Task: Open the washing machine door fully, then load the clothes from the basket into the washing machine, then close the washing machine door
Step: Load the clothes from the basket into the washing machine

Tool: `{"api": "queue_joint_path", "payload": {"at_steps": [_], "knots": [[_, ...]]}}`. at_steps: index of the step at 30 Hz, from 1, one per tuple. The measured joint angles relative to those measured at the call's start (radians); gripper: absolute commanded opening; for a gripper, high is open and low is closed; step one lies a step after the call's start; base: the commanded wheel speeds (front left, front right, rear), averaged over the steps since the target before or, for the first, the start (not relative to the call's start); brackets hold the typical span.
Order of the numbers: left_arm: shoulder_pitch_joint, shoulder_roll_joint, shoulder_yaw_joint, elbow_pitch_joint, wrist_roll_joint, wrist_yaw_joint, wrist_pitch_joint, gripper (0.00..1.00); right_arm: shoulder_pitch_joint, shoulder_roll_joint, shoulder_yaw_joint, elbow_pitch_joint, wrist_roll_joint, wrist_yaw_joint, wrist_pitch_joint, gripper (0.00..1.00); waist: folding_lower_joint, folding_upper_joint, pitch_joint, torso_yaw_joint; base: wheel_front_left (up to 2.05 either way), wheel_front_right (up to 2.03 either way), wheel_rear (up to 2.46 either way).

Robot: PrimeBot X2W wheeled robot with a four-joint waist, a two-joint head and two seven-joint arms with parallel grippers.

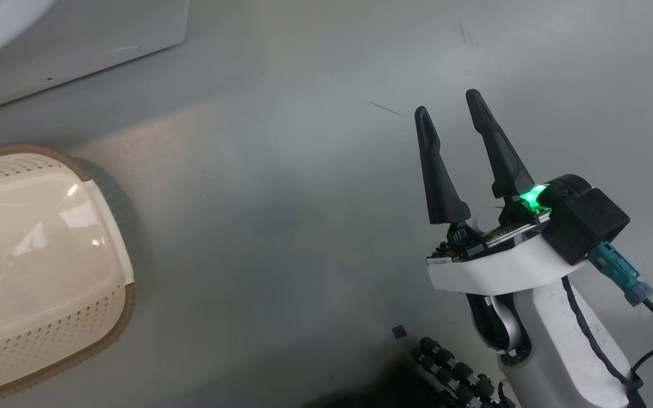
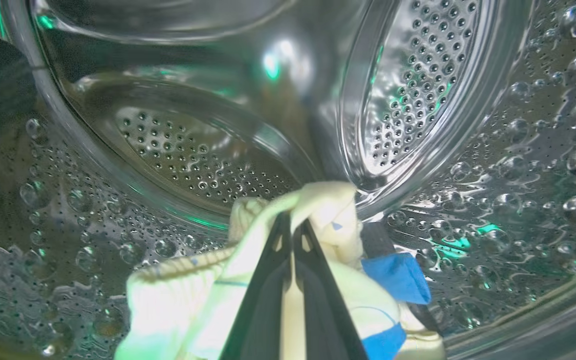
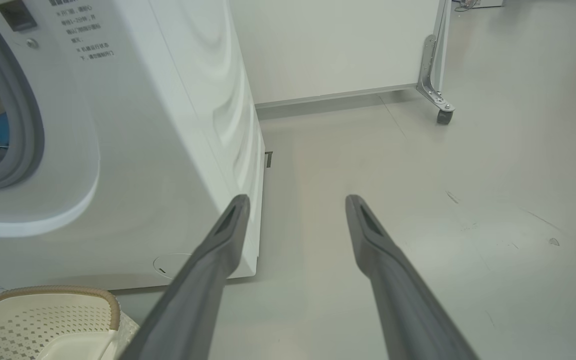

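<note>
Left wrist view: your left hand (image 2: 293, 220) is pinched tight on the clothes (image 2: 183, 300). The garment is pale yellow with a blue cuff (image 2: 398, 277), and cloth is bunched over the fingertips. Behind it is the steel drum (image 2: 418, 75), so the garment is already inside the washer. My read is that the step in hand is the drop. Go deep enough that nothing drapes over the opening's edge. Open wide, then pull straight back so the cloth doesn't snag a finger and ride out. Watch the cuff; it hangs low by the drum lip.

Right wrist view: your right hand (image 3: 296, 200) is spread wide, holding nothing, above the floor (image 3: 468, 150). The basket (image 3: 58, 315) is close at lower left. Beyond it you see the washer (image 3: 168, 125) from outside, with its grey gasket (image 3: 28, 125) and a scrap of pale and blue cloth inside the opening.

Head view: the right hand (image 1: 446, 102) is again open and idle. The basket (image 1: 49, 328) is at the left edge, and the part in view looks bare.

The left wrist view gives you grip and depth in the drum. The right wrist view gives you the opening from outside. The head view gives you the basket's inside, so this is probably the last garment.
</note>
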Motion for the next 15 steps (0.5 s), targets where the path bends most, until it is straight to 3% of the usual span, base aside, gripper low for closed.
{"api": "queue_joint_path", "payload": {"at_steps": [8, 15], "knots": [[-0.092, 0.021, 0.006, -0.024, 0.024, 0.0, -0.084, 0.0, -0.01, 0.002, 0.019, -0.007, 0.02, -0.008, 0.0, 1.0, 0.0001, 0.0, 0.041, -0.046, 0.0, 0.0, 0.0], [-0.092, 0.025, -0.027, 0.072, 0.028, -0.004, -0.083, 0.0, -0.015, 0.004, 0.024, -0.008, 0.031, -0.016, 0.0, 1.0, 0.0, 0.0, 0.061, -0.081, 0.0, 0.0, 0.0]]}}
